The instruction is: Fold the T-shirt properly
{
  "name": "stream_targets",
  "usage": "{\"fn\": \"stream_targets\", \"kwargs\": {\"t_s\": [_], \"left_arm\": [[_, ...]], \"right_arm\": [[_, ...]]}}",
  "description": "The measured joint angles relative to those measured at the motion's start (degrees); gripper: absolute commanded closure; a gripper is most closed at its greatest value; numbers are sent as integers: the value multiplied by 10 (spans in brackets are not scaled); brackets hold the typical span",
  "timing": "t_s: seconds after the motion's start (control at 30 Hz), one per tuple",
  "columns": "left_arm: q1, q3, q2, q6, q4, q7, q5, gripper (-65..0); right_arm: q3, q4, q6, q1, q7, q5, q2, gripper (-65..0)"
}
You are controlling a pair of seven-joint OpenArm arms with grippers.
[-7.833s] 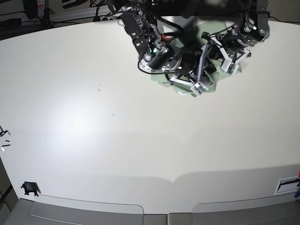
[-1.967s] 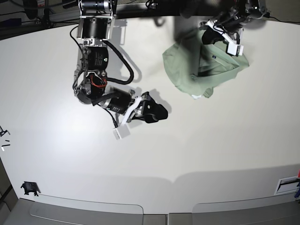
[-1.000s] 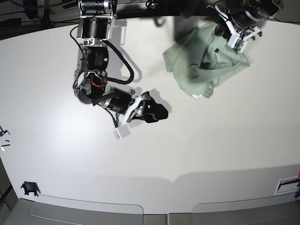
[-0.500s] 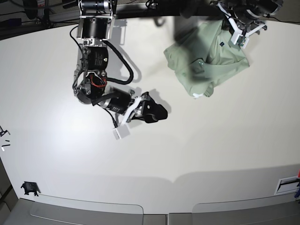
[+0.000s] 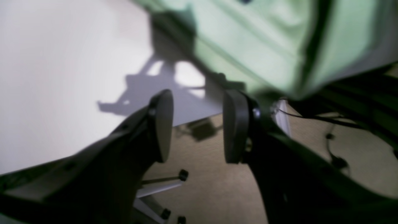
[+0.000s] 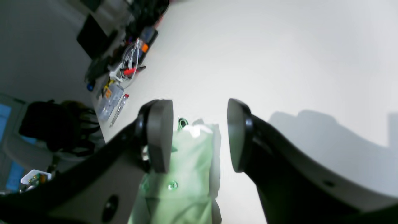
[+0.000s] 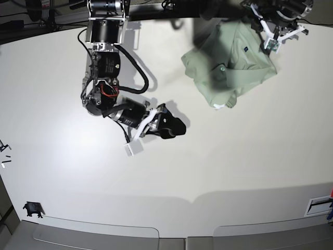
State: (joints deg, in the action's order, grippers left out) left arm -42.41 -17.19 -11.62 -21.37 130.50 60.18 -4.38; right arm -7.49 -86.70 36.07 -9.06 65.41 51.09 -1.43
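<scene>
Base view: the T-shirt lies rumpled near the table's far edge, the left gripper above its far corner with jaws apart, apparently empty, while the right gripper, also spread, waits well apart on bare tabletop.

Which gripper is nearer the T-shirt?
Left. The left gripper is at the T-shirt's far edge by the table rim; the right gripper sits well apart on bare table.

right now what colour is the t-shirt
Pale mint green, plain; the T-shirt shows best in the base view.
</scene>
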Motion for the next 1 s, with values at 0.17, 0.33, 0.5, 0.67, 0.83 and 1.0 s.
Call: {"fn": "stream_targets", "kwargs": {"t_s": [0.17,0.33,0.5,0.67,0.83,1.0], "left_arm": [[0,0,-2,21,0,-55,13,-8],[0,0,-5,21,0,-84,13,0],[-1,0,-5,21,0,-90,12,0],[-1,0,-5,21,0,-90,12,0],[-1,0,-5,21,0,-90,12,0],[-1,0,-5,21,0,-90,12,0]], "right_arm": [[18,0,34,-2,-1,0,2,0],[118,0,34,-2,13,-5,3,0],[279,0,35,-5,-8,-139,3,0],[430,0,36,-5,-78,-292,4,0],[530,0,36,-5,-133,-399,5,0],[566,0,36,-5,-177,-468,5,0]]}}
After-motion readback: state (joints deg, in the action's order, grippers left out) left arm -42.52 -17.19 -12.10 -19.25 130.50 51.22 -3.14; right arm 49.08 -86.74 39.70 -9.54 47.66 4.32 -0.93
